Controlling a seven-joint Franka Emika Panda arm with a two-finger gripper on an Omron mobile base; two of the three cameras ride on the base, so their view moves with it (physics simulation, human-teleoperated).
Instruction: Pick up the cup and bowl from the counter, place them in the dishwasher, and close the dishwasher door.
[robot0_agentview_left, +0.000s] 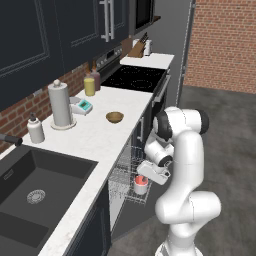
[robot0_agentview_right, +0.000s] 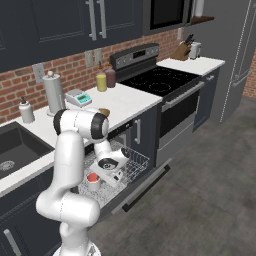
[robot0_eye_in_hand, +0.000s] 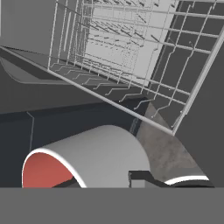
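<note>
The red-pink cup (robot0_agentview_left: 141, 185) (robot0_agentview_right: 93, 181) hangs over the pulled-out wire rack (robot0_agentview_left: 121, 176) (robot0_agentview_right: 131, 161) of the dishwasher, with my gripper (robot0_agentview_left: 143, 179) (robot0_agentview_right: 96, 176) shut on its rim. In the hand view the cup (robot0_eye_in_hand: 94, 154) lies close at the bottom, its red inside facing left, and one fingertip (robot0_eye_in_hand: 139, 177) rests against it. The dishwasher door (robot0_agentview_right: 146, 187) lies open and flat below the rack. The brown bowl (robot0_agentview_left: 114, 117) (robot0_agentview_right: 104, 112) sits on the white counter (robot0_agentview_left: 95, 137) (robot0_agentview_right: 127, 102), up and behind the rack.
A paper towel holder (robot0_agentview_left: 60, 105), a white soap bottle (robot0_agentview_left: 35, 129) and a yellow bottle (robot0_agentview_left: 89, 86) stand along the brick wall. The sink (robot0_agentview_left: 30, 192) lies to the left, the black range (robot0_agentview_left: 135, 77) (robot0_agentview_right: 160, 80) to the right. Open floor is behind the arm.
</note>
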